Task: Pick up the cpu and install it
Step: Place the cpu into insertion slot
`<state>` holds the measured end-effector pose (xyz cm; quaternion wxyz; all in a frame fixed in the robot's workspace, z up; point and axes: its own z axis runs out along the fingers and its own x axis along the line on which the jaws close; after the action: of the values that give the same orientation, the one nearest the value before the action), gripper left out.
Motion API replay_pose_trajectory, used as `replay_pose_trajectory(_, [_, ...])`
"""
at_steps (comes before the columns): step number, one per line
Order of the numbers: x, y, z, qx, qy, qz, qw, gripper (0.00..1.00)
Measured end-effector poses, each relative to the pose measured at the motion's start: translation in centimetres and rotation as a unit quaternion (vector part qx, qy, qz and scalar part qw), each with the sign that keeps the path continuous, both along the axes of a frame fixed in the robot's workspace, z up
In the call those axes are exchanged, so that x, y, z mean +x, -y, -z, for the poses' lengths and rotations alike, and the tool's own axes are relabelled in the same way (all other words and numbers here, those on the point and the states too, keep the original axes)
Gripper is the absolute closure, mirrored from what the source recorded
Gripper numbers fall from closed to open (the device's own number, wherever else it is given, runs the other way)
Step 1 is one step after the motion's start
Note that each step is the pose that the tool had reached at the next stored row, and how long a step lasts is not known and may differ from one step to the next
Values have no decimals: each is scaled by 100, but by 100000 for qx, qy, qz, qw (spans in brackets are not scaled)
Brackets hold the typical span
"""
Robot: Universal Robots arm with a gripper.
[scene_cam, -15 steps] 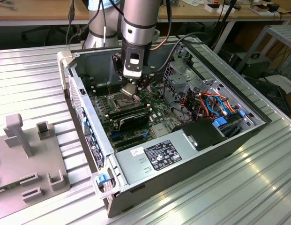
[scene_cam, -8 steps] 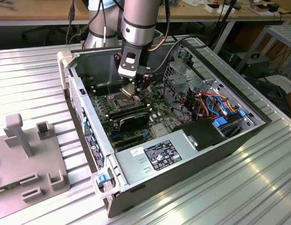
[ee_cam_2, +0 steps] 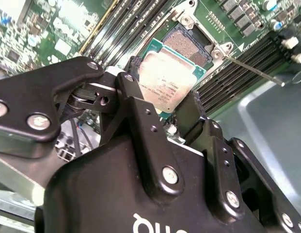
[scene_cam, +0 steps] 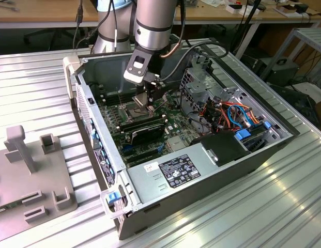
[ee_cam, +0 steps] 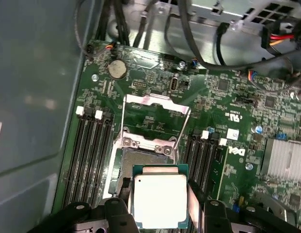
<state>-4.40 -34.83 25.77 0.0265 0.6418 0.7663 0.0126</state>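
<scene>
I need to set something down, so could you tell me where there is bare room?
The ribbed metal table is bare at the exterior view's right of the computer case, and in a strip between the case and the grey fixture. Inside is crowded: fingers holding the cpu over the socket, memory sticks, cables.

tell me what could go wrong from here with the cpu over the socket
1. The silver-grey square cpu, held in the black gripper, hangs over the open dark socket; lowered misaligned, it could bend the contacts.
2. The raised metal load plate stands close by; the gripper might catch it.
</scene>
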Motion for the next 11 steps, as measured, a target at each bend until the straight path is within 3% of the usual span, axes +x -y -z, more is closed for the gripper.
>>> replay_pose_trajectory(5, [0,0,2,2,1,4903,99880,45])
replay_pose_trajectory(9, [0,0,3,-1,-1,8168,99666,45])
replay_pose_trajectory(11, [0,0,3,-4,0,8555,99633,45])
